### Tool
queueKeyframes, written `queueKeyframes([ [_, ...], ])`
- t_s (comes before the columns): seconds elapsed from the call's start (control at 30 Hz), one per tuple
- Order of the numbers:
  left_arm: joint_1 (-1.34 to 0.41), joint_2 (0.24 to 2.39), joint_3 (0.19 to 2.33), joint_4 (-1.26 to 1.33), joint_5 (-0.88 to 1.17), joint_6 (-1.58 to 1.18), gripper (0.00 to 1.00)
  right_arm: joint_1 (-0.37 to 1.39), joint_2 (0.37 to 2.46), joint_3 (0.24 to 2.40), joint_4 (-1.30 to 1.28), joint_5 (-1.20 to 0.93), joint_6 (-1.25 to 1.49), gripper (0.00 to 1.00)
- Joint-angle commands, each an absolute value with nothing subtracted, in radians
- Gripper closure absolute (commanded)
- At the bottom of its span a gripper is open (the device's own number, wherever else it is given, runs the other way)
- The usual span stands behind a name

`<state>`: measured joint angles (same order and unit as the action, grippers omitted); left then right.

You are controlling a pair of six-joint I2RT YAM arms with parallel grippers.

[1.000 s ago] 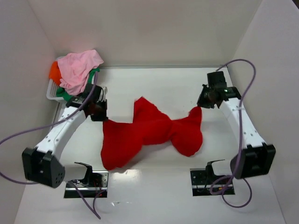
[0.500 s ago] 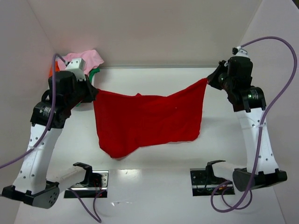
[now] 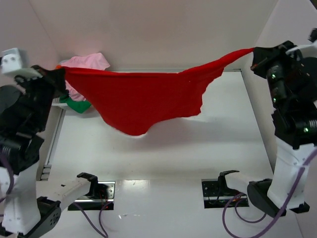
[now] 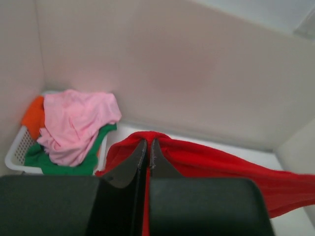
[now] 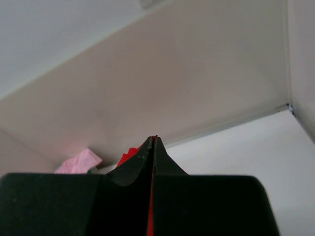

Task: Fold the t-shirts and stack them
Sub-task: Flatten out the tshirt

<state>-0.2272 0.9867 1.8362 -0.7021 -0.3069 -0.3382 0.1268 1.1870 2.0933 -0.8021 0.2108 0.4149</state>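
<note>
The red t-shirt (image 3: pixel 143 99) hangs in the air above the table (image 3: pixel 173 163), stretched wide between the two arms. Its upper edge runs as a taut line from the left side across to the right, and the cloth below it sags into a rounded lobe left of the middle. That lowest fold hangs clear of the tabletop.

The left gripper (image 3: pixel 62 74) is clenched on the shirt's left end. In the left wrist view its two dark fingers (image 4: pixel 140 157) press together with a thin line of red between them, and the red t-shirt (image 4: pixel 211 162) trails away to the right. The right gripper (image 3: pixel 255 55) is clamped on the opposite end, raised near the right wall. In the right wrist view its fingers (image 5: pixel 142 157) meet at a point with a sliver of red cloth pinched between them, and a little more of the red t-shirt (image 5: pixel 129 153) shows just beyond the tips.

Behind the left end of the stretched shirt, in the far left corner, a white basket (image 4: pixel 17 147) holds the others in a loose heap: the pink t-shirt (image 4: pixel 74 123) on top, the green t-shirt (image 4: pixel 64 164) under it and spilling over the rim, and the orange t-shirt (image 4: pixel 33 115) at the left side. The back wall (image 3: pixel 148 34) rises just behind the basket.
</note>
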Motion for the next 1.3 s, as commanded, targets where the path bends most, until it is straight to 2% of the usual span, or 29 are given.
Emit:
queueKeyframes([
  [0.0, -0.227, 0.91, 1.853, -0.614, -0.416, -0.305, 1.0, 0.135, 1.099, 2.129, -0.715, 0.279, 0.393, 1.0],
  [0.3, -0.227, 0.773, 1.718, -0.612, -0.382, -0.348, 1.0, 0.135, 0.959, 1.951, -0.715, 0.246, 0.422, 1.0],
  [0.63, -0.227, 0.73, 1.626, -0.63, -0.364, -0.373, 1.0, 0.135, 0.948, 1.885, -0.715, 0.144, 0.431, 1.0],
  [0.83, -0.227, 0.66, 1.43, -0.594, -0.243, -0.433, 1.0, 0.135, 0.911, 1.755, -0.778, 0.097, 0.41, 1.0],
  [1.07, -0.227, 0.695, 1.35, -0.583, -0.192, -0.434, 1.0, 0.135, 0.911, 1.499, -0.721, 0.051, 0.429, 1.0],
  [1.27, -0.227, 0.776, 1.382, -0.543, -0.19, -0.394, 1.0, 0.135, 0.966, 1.483, -0.663, 0.058, 0.439, 1.0],
])
